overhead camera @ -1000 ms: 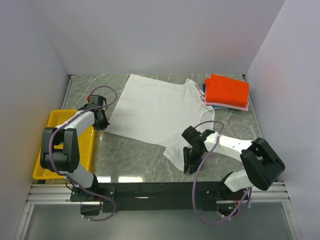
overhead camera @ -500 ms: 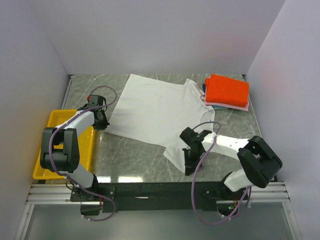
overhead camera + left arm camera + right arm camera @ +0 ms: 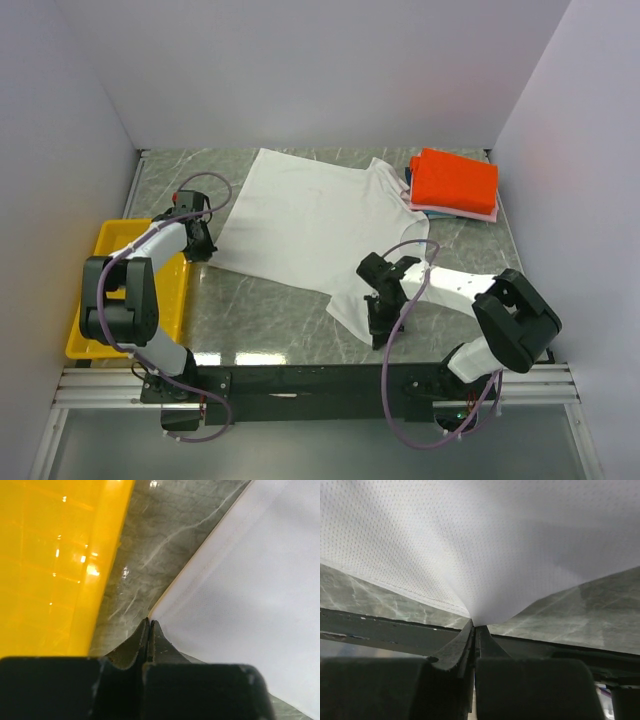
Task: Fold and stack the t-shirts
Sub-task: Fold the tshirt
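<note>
My left hand (image 3: 200, 245) sat low at the left of the table (image 3: 270, 310), fingers pressed together on the left corner of the white t-shirt (image 3: 310, 225). In the left wrist view the hem corner ran straight into the closed tips, w/ grey marbled surface beside it. The yellow tray (image 3: 110, 245) lay just left of that hand, at the table's left edge.

My right hand (image 3: 378, 325) was near the front edge, right of centre, also clamped on the white t-shirt. In the right wrist view the cloth puckered into the tips, w/ folds fanning away from the pinch.

The white t-shirt lay spread mostly flat across the middle of the table, reaching toward the back.

At the back right corner sat a folded stack: an orange-red t-shirt (image 3: 455, 180) on top, a pink t-shirt (image 3: 455, 213) showing at its near edge, and a blue t-shirt (image 3: 411, 178) peeking out at its left. The stack lay just beside the white shirt's right side; touching or not, I couldn't tell
</note>
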